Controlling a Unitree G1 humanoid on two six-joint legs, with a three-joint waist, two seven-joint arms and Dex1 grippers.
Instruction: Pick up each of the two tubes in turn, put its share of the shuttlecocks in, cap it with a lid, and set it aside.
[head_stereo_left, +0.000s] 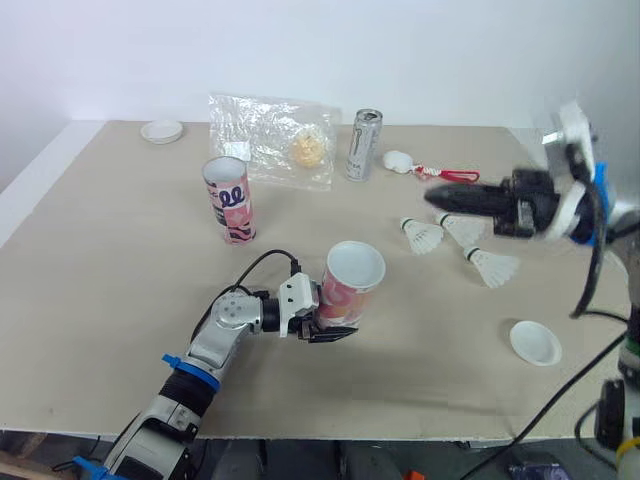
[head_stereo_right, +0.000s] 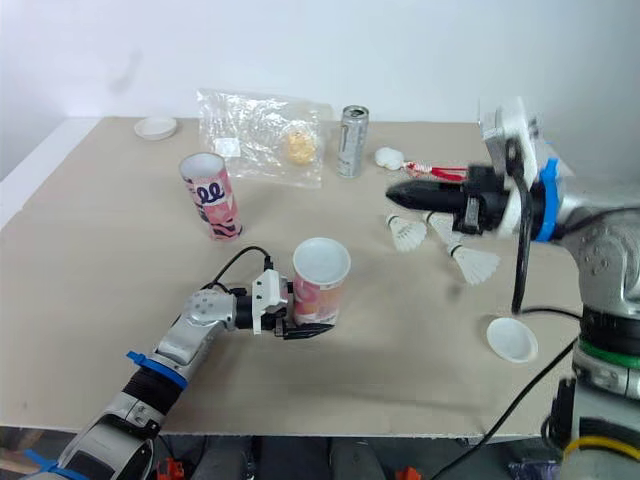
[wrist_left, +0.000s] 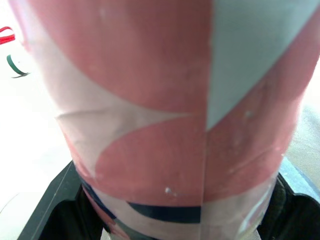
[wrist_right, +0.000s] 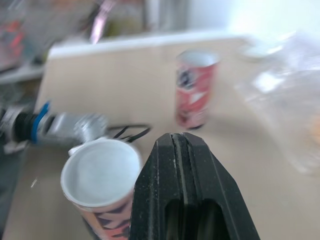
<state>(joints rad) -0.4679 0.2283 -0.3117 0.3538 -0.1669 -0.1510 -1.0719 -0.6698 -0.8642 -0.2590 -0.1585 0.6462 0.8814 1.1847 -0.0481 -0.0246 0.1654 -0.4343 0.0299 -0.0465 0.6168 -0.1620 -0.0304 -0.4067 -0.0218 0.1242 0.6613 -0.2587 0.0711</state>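
My left gripper (head_stereo_left: 335, 322) is shut on the lower part of a pink patterned tube (head_stereo_left: 352, 280), which stands open-mouthed near the table's front middle; its wall (wrist_left: 165, 115) sits between my fingers (wrist_left: 55, 205). A second pink tube (head_stereo_left: 229, 200) stands upright and open further back on the left. Three white shuttlecocks (head_stereo_left: 422, 235), (head_stereo_left: 462, 228), (head_stereo_left: 492, 266) lie on the right. My right gripper (head_stereo_left: 437, 196) hovers above them, shut and empty, pointing left. One white lid (head_stereo_left: 534, 342) lies at the front right, another lid (head_stereo_left: 161, 131) at the back left.
A clear plastic bag (head_stereo_left: 272, 140) with a yellowish item lies at the back. Beside it stands a silver drink can (head_stereo_left: 363, 145), then a small white object (head_stereo_left: 398, 161) with a red strap (head_stereo_left: 450, 175). Cables run off the table's front right.
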